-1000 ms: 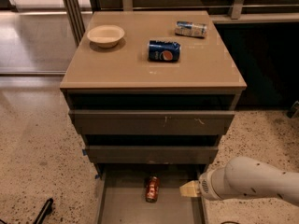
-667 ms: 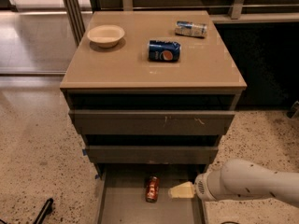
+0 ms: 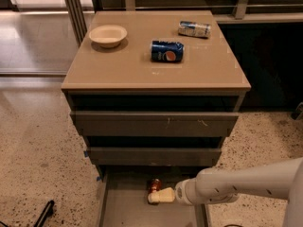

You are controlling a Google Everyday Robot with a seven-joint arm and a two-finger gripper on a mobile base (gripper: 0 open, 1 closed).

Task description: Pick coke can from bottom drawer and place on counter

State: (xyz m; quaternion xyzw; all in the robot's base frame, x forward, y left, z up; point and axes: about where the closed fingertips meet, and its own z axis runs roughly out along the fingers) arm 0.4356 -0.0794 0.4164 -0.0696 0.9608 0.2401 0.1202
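Observation:
The coke can [image 3: 154, 184] lies on its side in the open bottom drawer [image 3: 124, 207], near the drawer's back. My gripper [image 3: 155, 197] reaches in from the right on a white arm [image 3: 246, 183]. Its cream fingers sit right at the can's near end and hide part of it. The counter [image 3: 137, 65] is the tan top of the cabinet above.
On the counter lie a dark blue Pepsi can [image 3: 167, 51], a blue-and-white can [image 3: 194, 29] at the back right, and a cream bowl [image 3: 108, 35] at the back left. Two wider drawers [image 3: 154, 123] stand above. Speckled floor surrounds the cabinet.
My gripper has moved left inside the bottom drawer, from a gap to the right of the can to right against its near end. The can has not moved.

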